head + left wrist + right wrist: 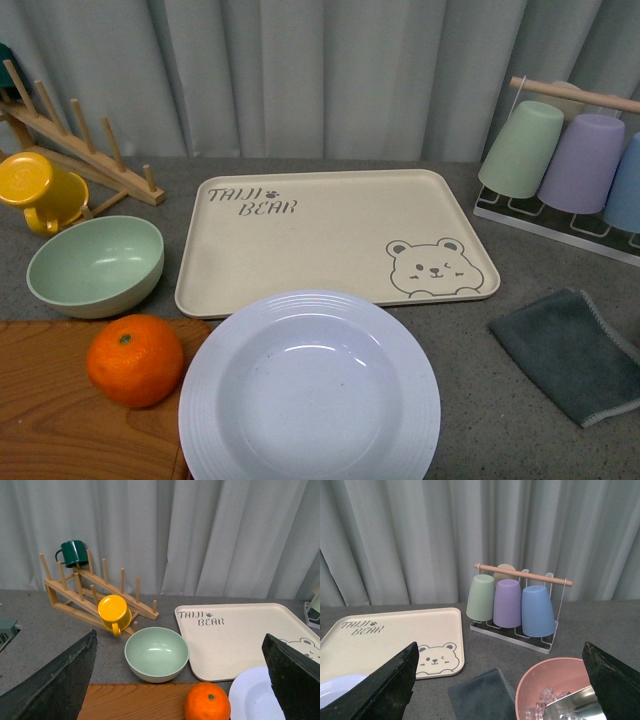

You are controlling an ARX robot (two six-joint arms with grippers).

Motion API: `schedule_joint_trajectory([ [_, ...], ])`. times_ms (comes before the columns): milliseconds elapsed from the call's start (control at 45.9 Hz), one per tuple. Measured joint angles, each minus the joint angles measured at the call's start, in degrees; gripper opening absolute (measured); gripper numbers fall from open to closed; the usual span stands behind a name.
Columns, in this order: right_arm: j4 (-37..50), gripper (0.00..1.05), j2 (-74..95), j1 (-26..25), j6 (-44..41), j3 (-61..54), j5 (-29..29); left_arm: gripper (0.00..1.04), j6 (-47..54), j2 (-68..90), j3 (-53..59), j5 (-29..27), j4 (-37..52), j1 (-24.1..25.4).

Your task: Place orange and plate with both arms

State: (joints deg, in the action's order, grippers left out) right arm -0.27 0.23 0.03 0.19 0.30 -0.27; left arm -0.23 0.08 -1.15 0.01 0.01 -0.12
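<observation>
at nine o'clock of the plate [310, 400], just beside its ribbed rim, the orange [135, 360] sits on a wooden board [50, 415] on the table [490, 440]. the bear tray [330, 235] lies at the plate's twelve o'clock, the green bowl [95, 265] at the orange's eleven. the left gripper [179, 633] and right gripper [500, 643] are both spread wide, gripping nothing.

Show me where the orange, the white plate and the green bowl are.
orange [135, 360], front view, middle of its skin.
plate [308, 395], front view, bare centre of its well.
green bowl [95, 262], front view, inside wall.
</observation>
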Motion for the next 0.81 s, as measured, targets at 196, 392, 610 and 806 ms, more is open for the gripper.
schedule_joint_trajectory([
  [196, 0.0, 0.96, 0.0, 0.0, 0.0, 0.0, 0.0, 0.98, 0.0, 0.0, 0.0, 0.0, 0.0, 0.0],
  [392, 0.0, 0.96, 0.0, 0.0, 0.0, 0.0, 0.0, 0.98, 0.0, 0.0, 0.0, 0.0, 0.0, 0.0],
  [610, 0.0, 0.96, 0.0, 0.0, 0.0, 0.0, 0.0, 0.98, 0.0, 0.0, 0.0, 0.0, 0.0, 0.0],
  [806, 0.0, 0.96, 0.0, 0.0, 0.0, 0.0, 0.0, 0.98, 0.0, 0.0, 0.0, 0.0, 0.0, 0.0],
])
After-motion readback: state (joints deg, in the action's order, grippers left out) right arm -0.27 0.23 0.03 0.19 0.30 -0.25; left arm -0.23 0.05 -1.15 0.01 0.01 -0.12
